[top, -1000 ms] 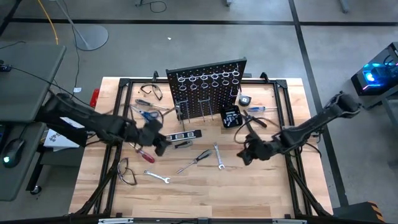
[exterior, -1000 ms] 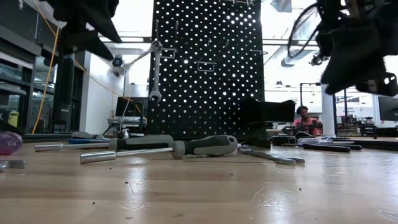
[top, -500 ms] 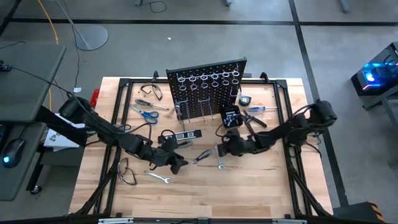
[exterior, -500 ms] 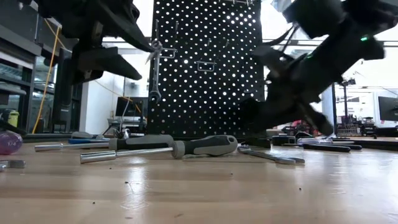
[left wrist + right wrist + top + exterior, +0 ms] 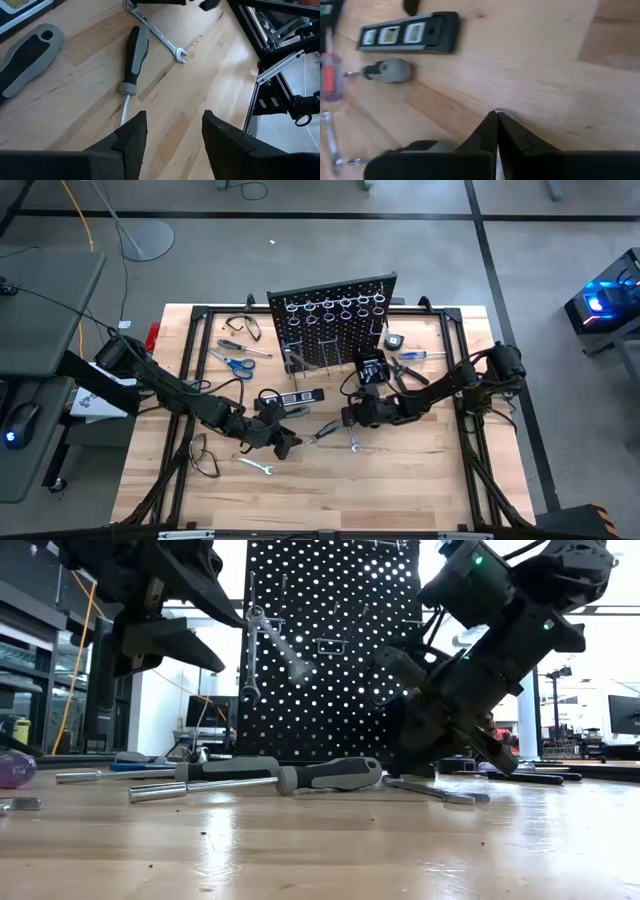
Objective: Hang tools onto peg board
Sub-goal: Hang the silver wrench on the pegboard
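Tabletop (image 5: pixel 420 480): screwdriver (image 5: pixel 134 55) ahead of left claw (image 5: pixel 172 132)

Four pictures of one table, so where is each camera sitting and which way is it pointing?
High view: above the table, looking straight down on the peg board, both arms and scattered tools.
Low view: at table-top height, looking level at the peg board; both arms come in from above.
Left wrist view: on the left arm, past the open left gripper at the grey/black screwdriver.
Right wrist view: on the right arm, past the shut right gripper at the wood.
Shared: high and left wrist views show that screwdriver.
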Robot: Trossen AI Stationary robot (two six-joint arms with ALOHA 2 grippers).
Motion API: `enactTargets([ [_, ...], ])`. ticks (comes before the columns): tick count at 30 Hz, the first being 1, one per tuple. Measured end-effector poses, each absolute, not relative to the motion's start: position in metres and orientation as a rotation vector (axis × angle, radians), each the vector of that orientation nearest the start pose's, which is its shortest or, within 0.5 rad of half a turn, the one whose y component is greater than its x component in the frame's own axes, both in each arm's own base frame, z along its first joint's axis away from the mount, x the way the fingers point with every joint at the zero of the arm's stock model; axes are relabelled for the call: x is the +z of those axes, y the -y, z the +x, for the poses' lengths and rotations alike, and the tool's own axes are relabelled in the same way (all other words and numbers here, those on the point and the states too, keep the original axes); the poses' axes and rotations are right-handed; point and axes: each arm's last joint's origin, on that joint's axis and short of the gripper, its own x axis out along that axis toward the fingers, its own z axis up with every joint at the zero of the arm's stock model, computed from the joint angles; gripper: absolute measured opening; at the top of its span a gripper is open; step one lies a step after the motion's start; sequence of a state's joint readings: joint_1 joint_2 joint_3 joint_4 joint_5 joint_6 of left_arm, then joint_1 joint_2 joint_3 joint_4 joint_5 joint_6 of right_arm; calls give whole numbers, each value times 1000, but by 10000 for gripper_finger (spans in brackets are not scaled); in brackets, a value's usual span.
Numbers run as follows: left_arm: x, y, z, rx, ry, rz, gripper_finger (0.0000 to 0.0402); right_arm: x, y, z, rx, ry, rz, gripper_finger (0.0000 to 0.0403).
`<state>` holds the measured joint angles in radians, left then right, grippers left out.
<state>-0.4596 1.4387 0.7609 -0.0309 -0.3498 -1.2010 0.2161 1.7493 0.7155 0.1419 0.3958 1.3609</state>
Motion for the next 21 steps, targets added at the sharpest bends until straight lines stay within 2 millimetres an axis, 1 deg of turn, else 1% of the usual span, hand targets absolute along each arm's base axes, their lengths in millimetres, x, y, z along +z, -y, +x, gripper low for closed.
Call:
enactTargets([
  [6, 196, 118, 260, 292, -612, -862, 172, 104, -54, 294, -722, -626, 998, 0],
  [9, 197, 117, 261, 296, -608, -858, 172, 101, -58, 289, -724, -703, 1001, 0],
  [12, 197, 118, 261, 292, -602, -862, 172, 100, -71, 280, -725, -793, 1010, 0],
  [16, 196, 118, 262, 294, -600, -850, 172, 100, -95, 270, -718, -833, 1075, 0],
  [19, 190, 118, 266, 292, -604, -808, 172, 100, -114, 262, -740, -827, 1197, 0],
  [21, 185, 119, 270, 276, -604, -775, 172, 99, -124, 256, -800, -779, 1299, 0],
])
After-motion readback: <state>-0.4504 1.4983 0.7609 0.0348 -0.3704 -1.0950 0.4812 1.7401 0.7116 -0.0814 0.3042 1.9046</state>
